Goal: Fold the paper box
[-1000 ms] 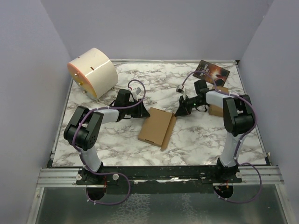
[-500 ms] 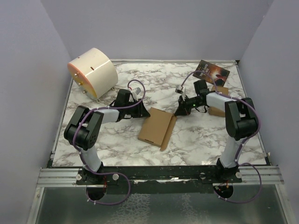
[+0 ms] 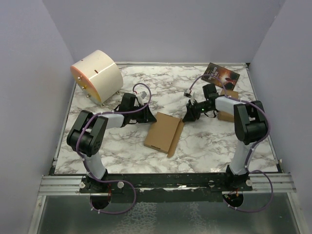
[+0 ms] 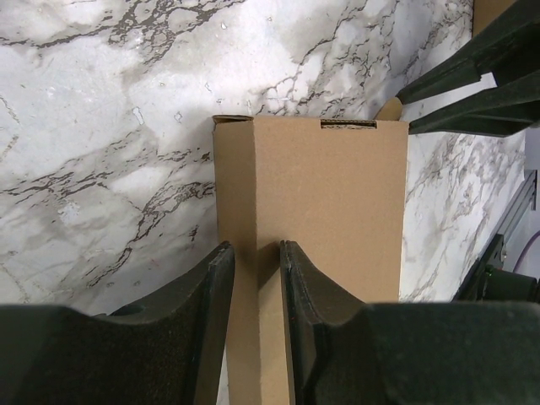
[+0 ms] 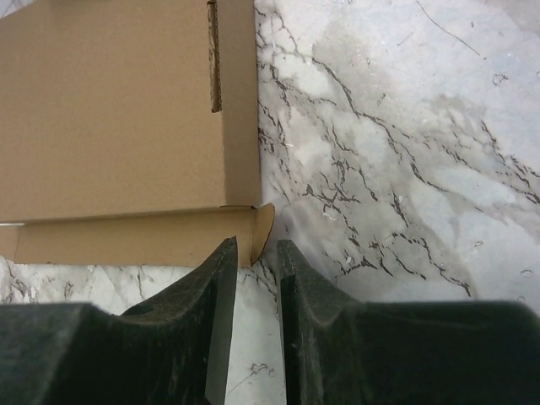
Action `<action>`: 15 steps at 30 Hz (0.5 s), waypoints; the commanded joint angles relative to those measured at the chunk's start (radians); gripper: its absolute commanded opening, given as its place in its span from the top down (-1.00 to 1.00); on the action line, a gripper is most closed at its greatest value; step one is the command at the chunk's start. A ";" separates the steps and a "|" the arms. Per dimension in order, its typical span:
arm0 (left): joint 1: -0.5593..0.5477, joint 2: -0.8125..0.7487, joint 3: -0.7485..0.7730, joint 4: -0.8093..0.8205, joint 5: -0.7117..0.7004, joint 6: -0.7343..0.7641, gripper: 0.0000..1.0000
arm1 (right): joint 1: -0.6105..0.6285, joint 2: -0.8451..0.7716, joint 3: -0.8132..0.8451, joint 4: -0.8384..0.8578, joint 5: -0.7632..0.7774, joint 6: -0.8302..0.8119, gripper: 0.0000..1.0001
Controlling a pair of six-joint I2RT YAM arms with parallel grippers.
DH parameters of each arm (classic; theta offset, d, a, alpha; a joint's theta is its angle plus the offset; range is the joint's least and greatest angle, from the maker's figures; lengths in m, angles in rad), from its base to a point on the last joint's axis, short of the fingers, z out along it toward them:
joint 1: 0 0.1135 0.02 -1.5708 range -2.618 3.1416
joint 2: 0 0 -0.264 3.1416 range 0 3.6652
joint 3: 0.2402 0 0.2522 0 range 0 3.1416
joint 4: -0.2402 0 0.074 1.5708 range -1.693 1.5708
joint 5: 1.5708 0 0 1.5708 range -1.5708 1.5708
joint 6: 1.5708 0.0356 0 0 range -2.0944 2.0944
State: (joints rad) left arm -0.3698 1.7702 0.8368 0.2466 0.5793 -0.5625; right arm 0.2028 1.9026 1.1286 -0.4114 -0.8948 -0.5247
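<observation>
Paper box [image 3: 165, 133] lies mid-table, nearly folded, one flap still loose. I see right gripper [image 3: 187, 115] barely shifted since a second ago, fingers nearly closed, empty. Left gripper [image 3: 152, 117] narrowly parted at box edge, grip uncertain. Progress stalled.

the right arm's elbow has shifted slightly while its tool [image 3: 189, 115] stays by the paper box [image 3: 163, 132].

A cream cylindrical drum [image 3: 96, 75] lies on its side at the far left corner of the marble-patterned surface [image 3: 126, 151]. At the far right corner a dark printed booklet [image 3: 223, 75] lies flat, with a smaller brown cardboard box [image 3: 228, 105] just nearer.
</observation>
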 commanded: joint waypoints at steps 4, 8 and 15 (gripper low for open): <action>0.006 0.021 0.002 0.026 0.025 -0.001 0.38 | 0.008 0.038 0.031 0.014 -0.027 -0.008 0.71; 0.006 0.026 0.005 0.027 0.025 -0.004 0.38 | 0.018 0.027 0.021 0.017 -0.032 -0.028 0.89; 0.006 0.039 0.022 0.017 0.022 -0.005 0.38 | 0.018 -0.020 -0.012 0.034 -0.033 -0.047 0.93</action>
State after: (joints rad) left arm -0.3683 1.7855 0.8387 0.2638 0.5968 -0.5724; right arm 0.2150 1.9293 1.1324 -0.4107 -0.9005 -0.5468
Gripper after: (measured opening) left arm 0.313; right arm 0.042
